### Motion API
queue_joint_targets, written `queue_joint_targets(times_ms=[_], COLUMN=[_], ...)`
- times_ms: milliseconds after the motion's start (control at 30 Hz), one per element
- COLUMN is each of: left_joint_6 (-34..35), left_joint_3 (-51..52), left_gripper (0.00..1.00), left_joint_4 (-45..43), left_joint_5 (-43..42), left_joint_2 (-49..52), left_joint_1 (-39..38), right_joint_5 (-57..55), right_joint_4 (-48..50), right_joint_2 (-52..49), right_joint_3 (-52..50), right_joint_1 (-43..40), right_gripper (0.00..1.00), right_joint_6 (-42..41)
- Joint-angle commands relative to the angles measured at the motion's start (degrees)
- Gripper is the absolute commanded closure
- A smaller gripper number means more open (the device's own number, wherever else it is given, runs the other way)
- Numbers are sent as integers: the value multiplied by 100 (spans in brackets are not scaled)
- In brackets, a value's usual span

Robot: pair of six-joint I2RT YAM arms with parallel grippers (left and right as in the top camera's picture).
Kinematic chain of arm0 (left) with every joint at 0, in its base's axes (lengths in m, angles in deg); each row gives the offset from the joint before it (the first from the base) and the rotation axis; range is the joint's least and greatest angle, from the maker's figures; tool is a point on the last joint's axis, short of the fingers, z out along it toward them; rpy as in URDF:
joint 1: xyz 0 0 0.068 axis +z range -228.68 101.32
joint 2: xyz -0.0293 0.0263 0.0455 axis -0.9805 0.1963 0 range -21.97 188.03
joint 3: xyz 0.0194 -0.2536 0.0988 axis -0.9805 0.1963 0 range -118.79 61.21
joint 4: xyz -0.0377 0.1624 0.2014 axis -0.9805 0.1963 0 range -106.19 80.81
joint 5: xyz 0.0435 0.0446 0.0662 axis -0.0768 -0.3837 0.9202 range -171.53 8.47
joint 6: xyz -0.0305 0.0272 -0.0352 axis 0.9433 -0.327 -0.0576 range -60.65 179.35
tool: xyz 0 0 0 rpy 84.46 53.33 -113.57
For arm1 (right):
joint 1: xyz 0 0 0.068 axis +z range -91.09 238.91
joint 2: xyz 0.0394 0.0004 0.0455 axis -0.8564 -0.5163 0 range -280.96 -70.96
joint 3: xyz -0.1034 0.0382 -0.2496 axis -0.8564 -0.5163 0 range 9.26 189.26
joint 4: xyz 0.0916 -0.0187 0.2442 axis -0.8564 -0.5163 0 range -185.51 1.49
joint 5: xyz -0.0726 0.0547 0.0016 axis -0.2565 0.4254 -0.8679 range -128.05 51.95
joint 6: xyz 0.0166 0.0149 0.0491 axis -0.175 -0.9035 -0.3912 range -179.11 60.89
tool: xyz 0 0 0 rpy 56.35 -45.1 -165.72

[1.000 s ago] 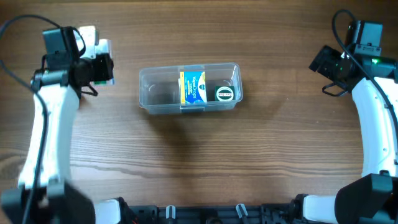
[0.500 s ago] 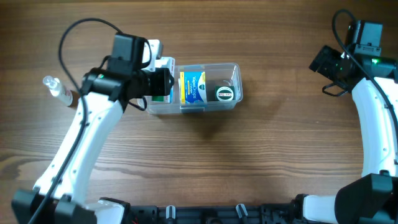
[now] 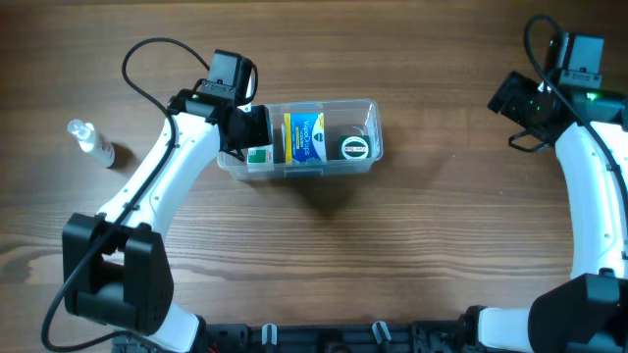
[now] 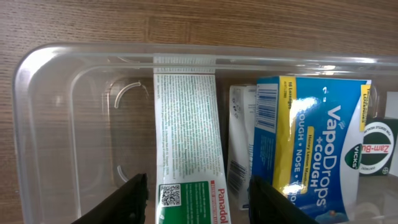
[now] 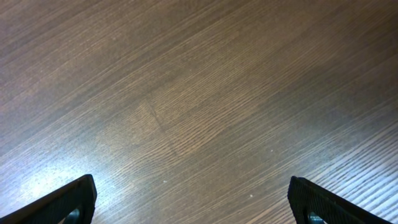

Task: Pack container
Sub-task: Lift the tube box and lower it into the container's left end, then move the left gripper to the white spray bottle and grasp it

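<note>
The clear plastic container (image 3: 371, 106) sits at the table's upper middle; its rim fills the left wrist view (image 4: 62, 53). Inside lie a blue and yellow VapoDrops box (image 3: 303, 137) (image 4: 317, 137), a round green Zam-Buk tin (image 3: 353, 148) (image 4: 378, 152), a white box (image 4: 239, 143) and a white and green Panadol box (image 3: 260, 154) (image 4: 185, 137). My left gripper (image 3: 245, 132) (image 4: 198, 202) is over the container's left end, open, its fingers either side of the Panadol box with gaps. My right gripper (image 3: 515, 98) (image 5: 199, 202) is open and empty over bare wood at the far right.
A small clear bottle (image 3: 90, 140) lies on the wooden table at the far left. The container's left third (image 4: 106, 137) holds the Panadol box.
My left arm swung right from the table's left side, carrying the Panadol box to the container, and the box now lies inside it. The small bottle was uncovered. The right arm has not moved.
</note>
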Motion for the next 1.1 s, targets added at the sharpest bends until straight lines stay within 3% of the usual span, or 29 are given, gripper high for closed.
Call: queue_joint_targets(times_ms=[0, 200, 267, 333, 433, 500, 600, 767, 933, 1000, 1067], left_joint_6=[92, 90, -42, -387, -553, -566, -671, -640, -518, -1279, -2667], left_joint_3=[-11, -39, -254, -673, -892, -892, -892, -870, -870, -870, -870], left_gripper=[47, 36, 25, 0, 0, 0, 0, 0, 0, 0, 0], left_joint_4=[-109, -98, 35, 382, 752, 1169, 1506, 1257, 713, 393, 328], left_joint_5=[151, 125, 105, 116, 621, 1281, 1349, 658, 656, 649, 662], left_joint_2=[92, 44, -133, -520, -1241, -1768, -2144, -1727, -918, -570, -319], left_joint_1=[-22, -22, -22, -4, 236, 702, 1663, 3460, 4205, 4297, 4297], right_joint_5=[31, 33, 33, 33, 33, 33, 33, 33, 33, 33, 33], right_joint_4=[11, 52, 52, 52, 55, 52, 55, 52, 52, 52, 52], right_joint_2=[-57, -63, -63, -63, -63, -63, -63, -63, -63, -63, -63], right_joint_3=[-20, -20, -20, -20, -20, -20, -20, -20, -20, -20, -20], right_joint_1=[-2, 2, 2, 2, 2, 2, 2, 2, 2, 2, 2], right_gripper=[0, 0, 0, 0, 0, 0, 0, 0, 0, 0, 0], right_joint_6=[-2, 0, 0, 0, 0, 0, 0, 0, -2, -2, -2])
